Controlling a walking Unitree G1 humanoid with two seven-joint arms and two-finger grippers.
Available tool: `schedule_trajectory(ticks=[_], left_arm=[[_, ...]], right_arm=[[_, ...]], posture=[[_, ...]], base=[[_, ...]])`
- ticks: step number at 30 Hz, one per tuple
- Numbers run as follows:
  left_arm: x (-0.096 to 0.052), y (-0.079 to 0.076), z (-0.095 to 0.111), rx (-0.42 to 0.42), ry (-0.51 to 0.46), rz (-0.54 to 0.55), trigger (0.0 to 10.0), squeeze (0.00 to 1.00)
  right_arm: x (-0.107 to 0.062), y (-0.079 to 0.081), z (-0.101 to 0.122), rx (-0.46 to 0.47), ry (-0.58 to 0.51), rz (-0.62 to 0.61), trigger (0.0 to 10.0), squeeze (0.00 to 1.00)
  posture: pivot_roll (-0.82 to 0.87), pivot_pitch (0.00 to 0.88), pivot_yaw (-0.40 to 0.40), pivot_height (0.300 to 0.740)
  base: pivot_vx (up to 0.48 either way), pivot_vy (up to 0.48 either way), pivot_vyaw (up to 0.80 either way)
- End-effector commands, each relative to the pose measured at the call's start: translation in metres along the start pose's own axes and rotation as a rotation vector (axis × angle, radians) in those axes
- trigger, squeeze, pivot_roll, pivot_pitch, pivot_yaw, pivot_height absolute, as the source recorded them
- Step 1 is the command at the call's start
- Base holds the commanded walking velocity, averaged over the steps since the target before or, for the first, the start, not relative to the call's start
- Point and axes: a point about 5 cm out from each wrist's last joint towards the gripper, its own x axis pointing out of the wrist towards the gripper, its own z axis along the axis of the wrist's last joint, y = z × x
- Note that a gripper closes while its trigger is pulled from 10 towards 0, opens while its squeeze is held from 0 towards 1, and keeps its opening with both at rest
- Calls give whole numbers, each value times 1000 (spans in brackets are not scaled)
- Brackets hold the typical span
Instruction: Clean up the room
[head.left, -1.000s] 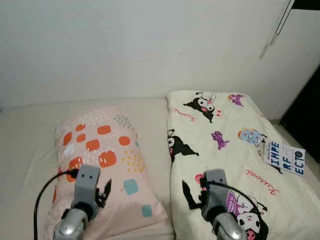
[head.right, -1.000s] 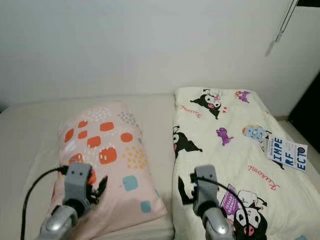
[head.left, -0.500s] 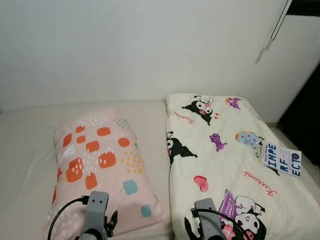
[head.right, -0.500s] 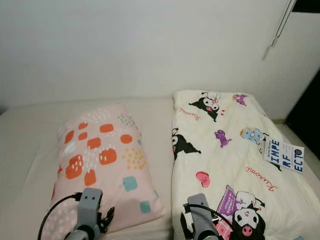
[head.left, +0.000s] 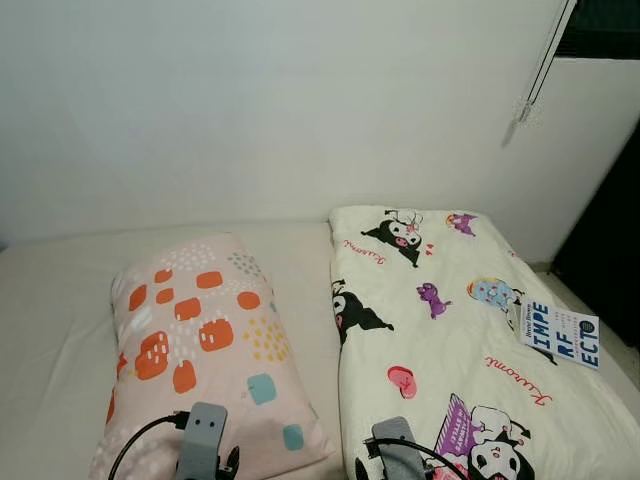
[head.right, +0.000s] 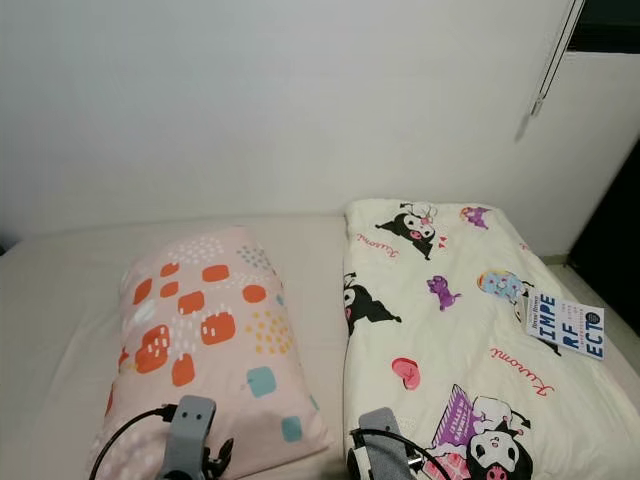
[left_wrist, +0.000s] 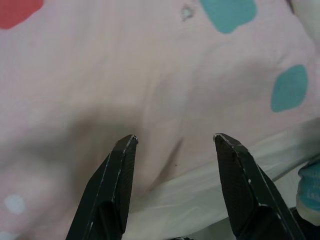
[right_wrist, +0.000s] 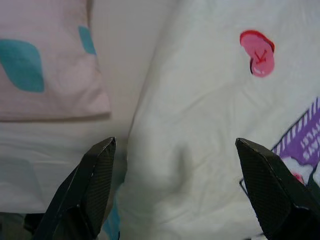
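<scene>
So there's a bed (head.left: 40, 330) with a beige sheet pushed up against a white wall (head.left: 250, 100). A pink pillow (head.left: 205, 340) with orange, teal and white blobs lies on the left half, its near end reaching toward the bed's front edge. Right beside it, running along the right edge up to the wall, is a cream cartoon-print blanket (head.left: 450, 340) with black characters and a white book (head.left: 560, 335) with blue letters near its right side.

Left gripper (left_wrist: 172, 142) sits low over the near end of the pillow, fingers (left_wrist: 112, 185) spread apart with nothing between them. Can't really tell if the tips are touching the fabric, it's too close up.

Right gripper (right_wrist: 175, 170) is over the near left edge of the blanket, just by the pillow's corner, fingers (right_wrist: 87, 187) wide apart and empty too.

A blind cord (head.left: 535, 70) hangs in the far right corner.
</scene>
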Motion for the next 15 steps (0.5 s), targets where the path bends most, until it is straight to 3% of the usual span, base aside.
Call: schedule_trajectory(ticks=[1,8,15], left_arm=[[0,-4,-5,-6,20,-5,10000,0],[3,1,-4,17,22,9,10000,0],[1,15,-10,-3,62,66,10000,0]], right_arm=[[-1,1,-5,20,18,2,10000,0],[-1,-4,-7,4,10,-35,10000,0],[-1,-15,-6,51,5,-119,10000,0]], posture=[[28,51,-21,740],[29,62,-17,740],[26,69,-10,740]], base=[[0,0,0],[0,0,0],[0,0,0]])
